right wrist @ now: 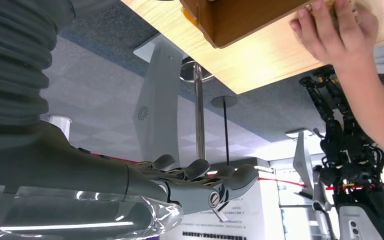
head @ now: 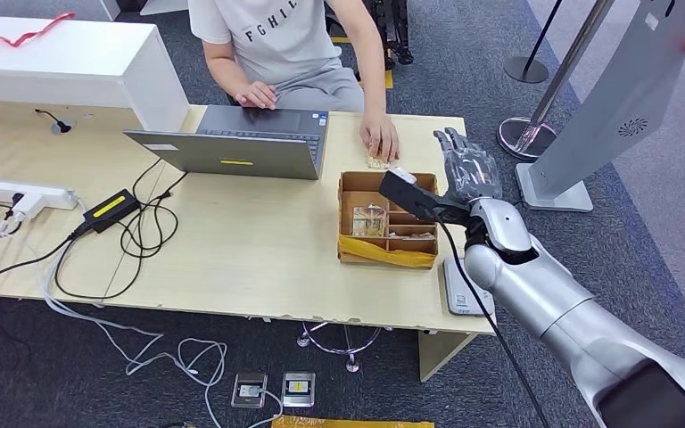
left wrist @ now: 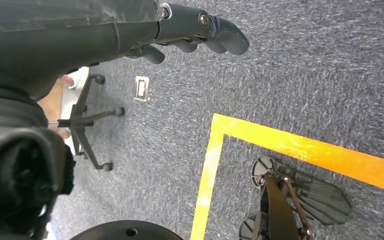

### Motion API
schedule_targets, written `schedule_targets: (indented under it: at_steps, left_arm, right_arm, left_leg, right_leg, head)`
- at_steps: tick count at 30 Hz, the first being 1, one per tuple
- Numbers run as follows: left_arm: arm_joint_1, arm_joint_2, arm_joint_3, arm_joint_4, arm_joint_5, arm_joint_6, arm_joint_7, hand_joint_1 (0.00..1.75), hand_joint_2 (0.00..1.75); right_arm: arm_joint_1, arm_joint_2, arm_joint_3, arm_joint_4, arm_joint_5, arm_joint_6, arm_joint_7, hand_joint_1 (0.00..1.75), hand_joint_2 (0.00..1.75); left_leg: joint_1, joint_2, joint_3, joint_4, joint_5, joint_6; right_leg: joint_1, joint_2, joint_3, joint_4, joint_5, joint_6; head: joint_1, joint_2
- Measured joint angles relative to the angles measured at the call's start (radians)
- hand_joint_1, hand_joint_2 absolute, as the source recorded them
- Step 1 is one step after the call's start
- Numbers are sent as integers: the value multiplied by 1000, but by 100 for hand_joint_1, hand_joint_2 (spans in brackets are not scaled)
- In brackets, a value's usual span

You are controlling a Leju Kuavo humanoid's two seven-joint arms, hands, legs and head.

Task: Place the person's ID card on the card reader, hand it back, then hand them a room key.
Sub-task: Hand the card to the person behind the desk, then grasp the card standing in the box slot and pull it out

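Note:
A person sits behind the table (head: 232,250). Their hand (head: 380,138) presses a small yellowish card (head: 376,162) flat on the tabletop just beyond a brown compartment box (head: 389,234) that holds small card-like items. My right hand (head: 469,166) hovers at the table's right edge, beside the box and close to the person's hand, fingers stretched out and holding nothing; the right wrist view shows this hand (right wrist: 195,182) empty, the person's hand (right wrist: 330,37) and the box (right wrist: 240,17). A white card reader (head: 460,292) lies at the near right corner, partly under my forearm. My left hand (left wrist: 195,27) hangs over the carpet, empty.
An open grey laptop (head: 241,147) stands before the person, with their other hand on it. A power strip (head: 18,196), adapter (head: 111,209) and cables cover the table's left. A white counter block (head: 62,62) is at the back left. A kiosk stand (head: 589,134) and stanchion base (head: 526,134) are right of the table.

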Motion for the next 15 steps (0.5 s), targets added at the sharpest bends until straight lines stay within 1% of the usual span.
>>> schedule_targets:
  at_steps: [7,10,15]
  left_arm:
    - [17,0,0,0,7,3,-3,0,0]
    - [19,0,0,0,4,-3,-15,0,0]
    - [18,0,0,0,8,-12,-36,0,0]
  right_arm:
    - [3,-31,0,-76,43,36,60,0,175]
    - [7,-63,-3,-133,59,55,97,0,175]
    - [31,-129,-6,-256,85,83,123,0,175]
  left_leg:
    - [0,0,0,0,0,0]
    - [0,0,0,0,0,0]
    - [0,0,1,0,0,0]
  right_leg:
    - [0,0,0,0,0,0]
    - [0,0,0,0,0,0]
    - [0,0,0,0,0,0]
  head:
    - [0,0]
    - [0,0]
    - [0,0]
